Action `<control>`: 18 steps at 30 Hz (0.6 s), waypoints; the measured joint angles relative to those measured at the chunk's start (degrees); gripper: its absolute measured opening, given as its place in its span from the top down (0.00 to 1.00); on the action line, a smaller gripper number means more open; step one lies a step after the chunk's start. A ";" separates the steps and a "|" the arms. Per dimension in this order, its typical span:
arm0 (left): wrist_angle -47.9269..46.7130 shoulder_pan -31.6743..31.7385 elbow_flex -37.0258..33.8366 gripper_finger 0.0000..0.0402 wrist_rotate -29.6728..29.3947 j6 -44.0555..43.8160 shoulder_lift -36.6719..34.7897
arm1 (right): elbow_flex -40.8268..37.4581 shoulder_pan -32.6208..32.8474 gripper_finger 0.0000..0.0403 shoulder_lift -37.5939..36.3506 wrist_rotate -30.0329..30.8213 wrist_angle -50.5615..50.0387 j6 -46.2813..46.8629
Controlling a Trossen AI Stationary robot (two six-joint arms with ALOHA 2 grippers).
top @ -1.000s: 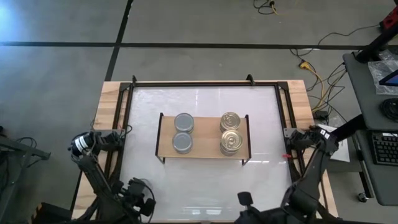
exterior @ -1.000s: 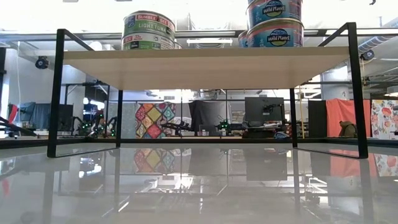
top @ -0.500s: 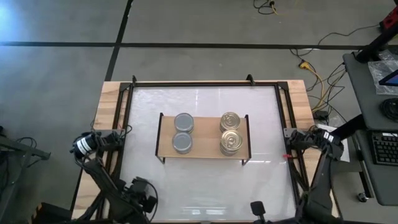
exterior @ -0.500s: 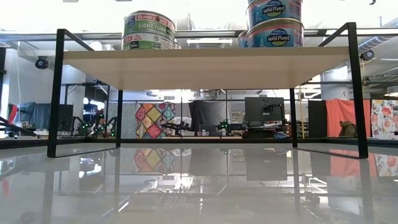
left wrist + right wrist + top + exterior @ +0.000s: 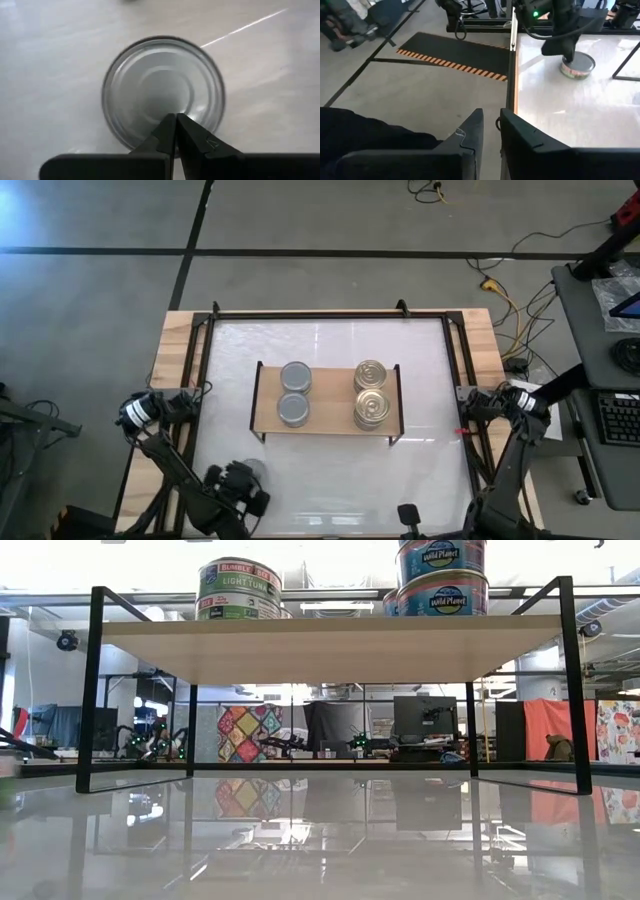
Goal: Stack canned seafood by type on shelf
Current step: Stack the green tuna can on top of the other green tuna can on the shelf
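Note:
A silver-topped can of seafood [image 5: 145, 82] stands upright on the white tabletop near its near left corner [image 5: 254, 469]. My left gripper [image 5: 175, 117] is shut and points steeply down over the middle of that can's top. The shelf [image 5: 327, 418] stands mid-table. It carries two silver-topped cans [image 5: 295, 378] on its left and two stacks of gold-topped cans [image 5: 371, 409] on its right. My right gripper [image 5: 490, 117] hangs off the table's near edge [image 5: 408, 513], its fingers a narrow gap apart with nothing between them. My left gripper's shut fingertips [image 5: 169, 121] stand over the centre of the can's silver top [image 5: 165, 97], coming from above at a steep slant. Whether they touch the top I cannot tell.
In the low view the shelf board [image 5: 330, 645] stands on black legs with green-labelled cans [image 5: 240, 585] and blue-labelled cans [image 5: 440, 580] on it. A black frame [image 5: 330, 314] runs around the tabletop. The floor beyond the table's near edge shows in the right wrist view.
My left gripper has come down toward the can on the table and shifted a little toward the table's right, staying shut. My right gripper has drawn back toward the table's near edge and sunk a little.

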 joint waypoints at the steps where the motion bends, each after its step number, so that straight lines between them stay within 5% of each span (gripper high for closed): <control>1: 2.03 0.00 0.12 1.00 -2.66 1.26 0.10 | -0.35 0.00 0.86 0.00 0.00 -0.03 0.31; 7: 12.89 0.18 0.90 1.00 -11.07 16.02 0.13 | -1.17 0.00 0.84 0.00 -0.04 -0.24 2.36; 13: 8.22 -1.43 4.94 1.00 -18.18 14.97 -0.03 | -1.17 0.00 0.82 0.00 -0.04 -0.59 2.32; 18: 3.11 -1.60 3.90 1.00 -18.33 8.48 -0.11 | -2.61 0.02 0.81 0.00 -0.02 -0.59 1.72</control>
